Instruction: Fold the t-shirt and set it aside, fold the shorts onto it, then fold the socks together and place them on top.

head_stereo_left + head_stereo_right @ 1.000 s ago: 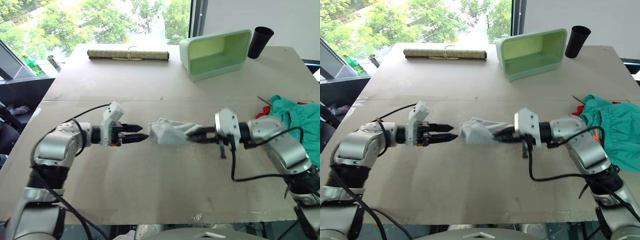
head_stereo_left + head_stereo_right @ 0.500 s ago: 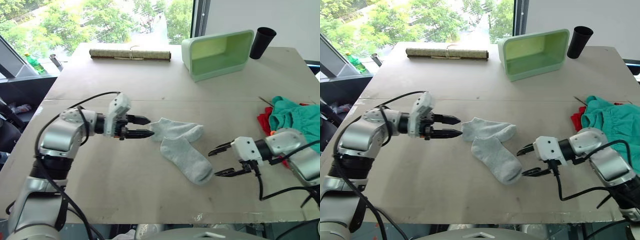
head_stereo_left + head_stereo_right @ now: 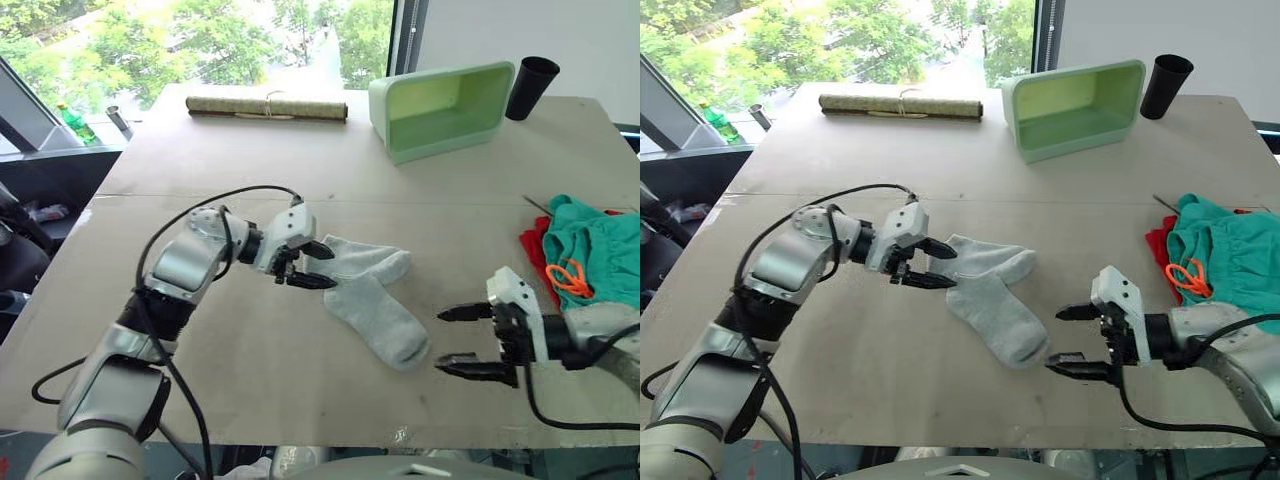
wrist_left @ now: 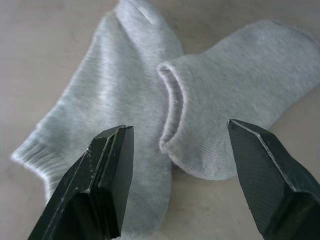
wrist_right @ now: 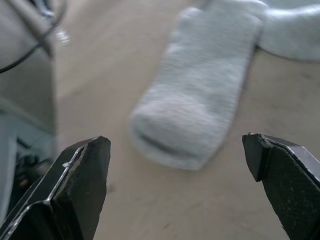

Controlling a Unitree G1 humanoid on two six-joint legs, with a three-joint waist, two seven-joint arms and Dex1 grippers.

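The socks (image 3: 370,293) lie flat mid-table, one across the other in a loose V: one runs left to right, the other angles toward the near right, its cuff overlapping the first. The left gripper (image 3: 314,266) hovers at their left end with fingers spread, cuffs just ahead of the tips. The right gripper (image 3: 466,341) sits near the right edge, fingers wide apart, just right of the nearer sock's toe and not touching it. The shorts (image 3: 590,245) lie bunched at the far right over the t-shirt (image 3: 532,243). A green bin (image 3: 445,107), black cup (image 3: 531,88) and rolled mat (image 3: 266,106) stand along the far side.
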